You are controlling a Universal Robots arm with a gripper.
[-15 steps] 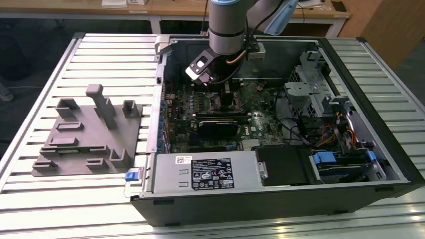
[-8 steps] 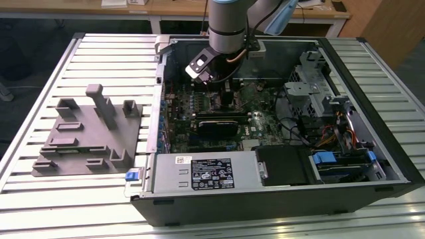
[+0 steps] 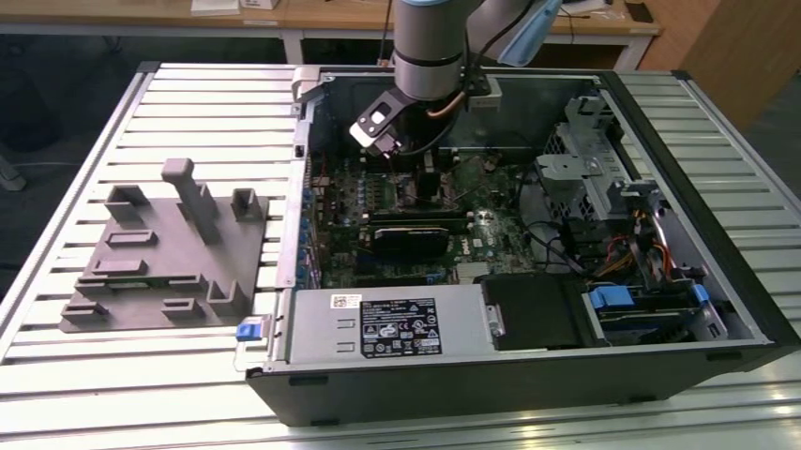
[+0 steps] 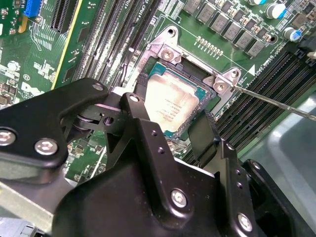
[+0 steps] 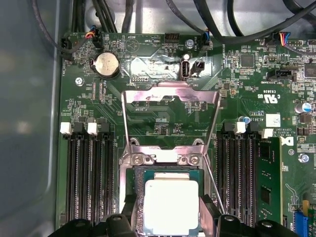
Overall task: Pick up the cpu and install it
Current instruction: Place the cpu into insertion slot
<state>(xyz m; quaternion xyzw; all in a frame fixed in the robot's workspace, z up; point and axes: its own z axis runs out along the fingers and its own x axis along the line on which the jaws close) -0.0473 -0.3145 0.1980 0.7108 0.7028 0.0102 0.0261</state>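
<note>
The cpu, a small square chip with a pale silvery top, lies flat in the metal-framed socket on the green motherboard; it also shows in the second wrist view. My gripper stands right over it with a black finger beside each of two opposite edges, wide open. The socket's load plate is swung open beyond it, and the thin lever sticks out to one side. In the exterior view my gripper reaches down into the open computer case.
Memory slots flank the socket on both sides. A grey plastic fixture with upright posts sits on the slatted table at the exterior view's left. Inside the case are a dark card, a power supply and a drive cage.
</note>
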